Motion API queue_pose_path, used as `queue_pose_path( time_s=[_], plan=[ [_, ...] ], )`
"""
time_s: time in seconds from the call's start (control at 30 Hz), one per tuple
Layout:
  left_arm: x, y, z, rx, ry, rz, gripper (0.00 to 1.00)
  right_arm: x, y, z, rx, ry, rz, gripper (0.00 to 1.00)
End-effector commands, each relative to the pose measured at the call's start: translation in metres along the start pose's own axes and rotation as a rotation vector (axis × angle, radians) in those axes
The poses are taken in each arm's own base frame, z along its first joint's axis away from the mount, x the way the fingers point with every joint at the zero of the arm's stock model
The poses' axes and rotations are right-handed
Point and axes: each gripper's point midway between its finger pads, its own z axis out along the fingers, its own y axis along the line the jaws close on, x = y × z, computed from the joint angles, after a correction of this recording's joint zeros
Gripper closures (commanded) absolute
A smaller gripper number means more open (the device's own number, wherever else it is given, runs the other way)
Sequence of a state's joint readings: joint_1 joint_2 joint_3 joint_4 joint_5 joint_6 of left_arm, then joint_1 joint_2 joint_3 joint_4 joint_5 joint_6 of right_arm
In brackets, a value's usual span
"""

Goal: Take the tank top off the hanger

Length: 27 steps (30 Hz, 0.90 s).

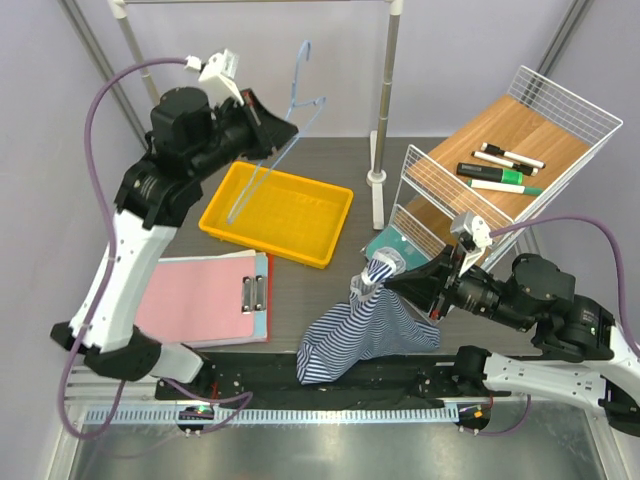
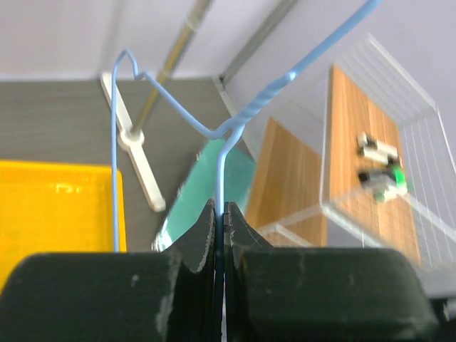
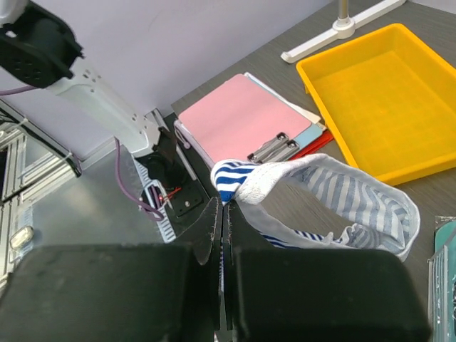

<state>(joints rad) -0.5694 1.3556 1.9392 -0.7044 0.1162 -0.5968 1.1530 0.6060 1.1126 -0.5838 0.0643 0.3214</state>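
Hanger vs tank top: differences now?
The hanger is thin blue wire; the tank top is soft striped cloth. The hanger is held above the yellow tray by the left gripper; the tank top hangs from the right gripper, hem on the table. Both are pinched in shut grippers.

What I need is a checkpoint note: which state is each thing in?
hanger: bare, held aloft, hook up.
tank top: off the hanger, lifted at its white edging.
left gripper: shut on the hanger.
right gripper: shut on the tank top.
clipboard: flat, clip closed.
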Motion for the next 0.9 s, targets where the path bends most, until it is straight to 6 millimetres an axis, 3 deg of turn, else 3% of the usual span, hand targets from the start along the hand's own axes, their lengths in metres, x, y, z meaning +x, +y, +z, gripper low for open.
queue_pose_path(
  time_s=[0.0, 0.03, 0.07, 0.13, 0.17, 0.33, 0.53, 0.87],
  plan=[
    [-0.070, -0.003, 0.028, 0.034, -0.178, -0.077, 1.00, -0.022, 0.014, -0.003, -0.061, -0.092, 0.025, 0.99],
    [-0.078, 0.000, 0.034, 0.066, -0.171, -0.126, 1.00, -0.023, 0.013, -0.005, -0.062, -0.099, 0.027, 0.99],
    [-0.074, 0.013, 0.060, 0.057, -0.136, -0.172, 1.00, -0.022, 0.013, -0.007, -0.061, -0.100, 0.030, 0.99],
    [-0.088, 0.005, 0.065, 0.133, -0.135, -0.250, 1.00, -0.023, 0.012, -0.009, -0.060, -0.111, 0.034, 0.99],
    [-0.095, 0.011, 0.081, 0.169, -0.146, -0.269, 1.00, -0.024, 0.011, -0.013, -0.057, -0.120, 0.036, 0.99],
    [-0.122, 0.008, 0.096, 0.273, -0.203, -0.356, 1.00, -0.024, 0.010, -0.019, -0.055, -0.129, 0.051, 0.99],
    [-0.123, 0.032, 0.120, 0.252, -0.206, -0.462, 1.00, -0.021, 0.012, -0.015, -0.060, -0.117, 0.056, 0.99],
    [-0.134, 0.050, 0.141, 0.312, -0.221, -0.577, 1.00, -0.019, 0.013, -0.007, -0.064, -0.107, 0.061, 0.99]
  ],
)
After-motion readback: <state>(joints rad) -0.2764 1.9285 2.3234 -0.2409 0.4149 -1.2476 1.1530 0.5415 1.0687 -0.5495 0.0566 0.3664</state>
